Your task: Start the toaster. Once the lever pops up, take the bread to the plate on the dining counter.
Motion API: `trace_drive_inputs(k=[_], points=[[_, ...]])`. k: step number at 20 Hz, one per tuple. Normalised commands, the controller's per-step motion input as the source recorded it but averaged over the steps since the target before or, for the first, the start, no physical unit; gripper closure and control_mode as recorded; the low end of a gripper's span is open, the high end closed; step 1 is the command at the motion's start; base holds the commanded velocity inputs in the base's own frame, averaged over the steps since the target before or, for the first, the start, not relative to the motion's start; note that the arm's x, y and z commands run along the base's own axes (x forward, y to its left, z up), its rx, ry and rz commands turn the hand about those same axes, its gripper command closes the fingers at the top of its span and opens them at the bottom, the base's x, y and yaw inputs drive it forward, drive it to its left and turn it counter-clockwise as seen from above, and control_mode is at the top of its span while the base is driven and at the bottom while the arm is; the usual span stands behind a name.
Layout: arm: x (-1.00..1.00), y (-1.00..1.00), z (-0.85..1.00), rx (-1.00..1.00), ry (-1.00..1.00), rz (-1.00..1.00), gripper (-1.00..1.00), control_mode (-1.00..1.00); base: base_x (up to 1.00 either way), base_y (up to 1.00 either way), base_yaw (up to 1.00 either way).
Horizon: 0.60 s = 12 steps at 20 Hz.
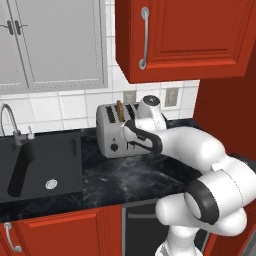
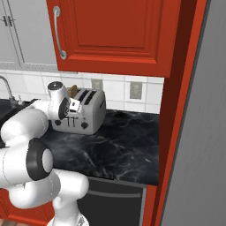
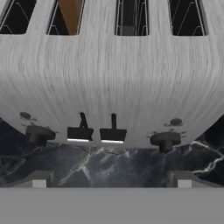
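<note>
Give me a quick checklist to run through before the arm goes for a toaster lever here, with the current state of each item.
1. Bread seated in a slot of the toaster: ok, second slot from the left in the hand view.
2. Gripper facing the toaster front: ok.
3. Fingers apart, holding nothing: ok.
4. Contact with a lever: not ok, both levers lie beyond the fingertips.
5. Lever matching the bread's slot: cannot tell.
6. Worktop before the toaster free of obstacles: ok.
</note>
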Motion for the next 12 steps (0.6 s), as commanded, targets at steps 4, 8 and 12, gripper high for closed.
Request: trace_drive_inputs(k=[4,8,12], points=[[0.11,0.00,-0.07,0.00,0.00,0.00,-1.00,-1.00,0.00,0.00,0.00],[0.06,0.00,-0.05,0.00,0.00,0.00,-1.00,-1.00,0.00,0.00,0.00],[0.09,0.01,-0.05,0.00,0.00,0.00,-1.00,-1.00,0.00,0.00,0.00]])
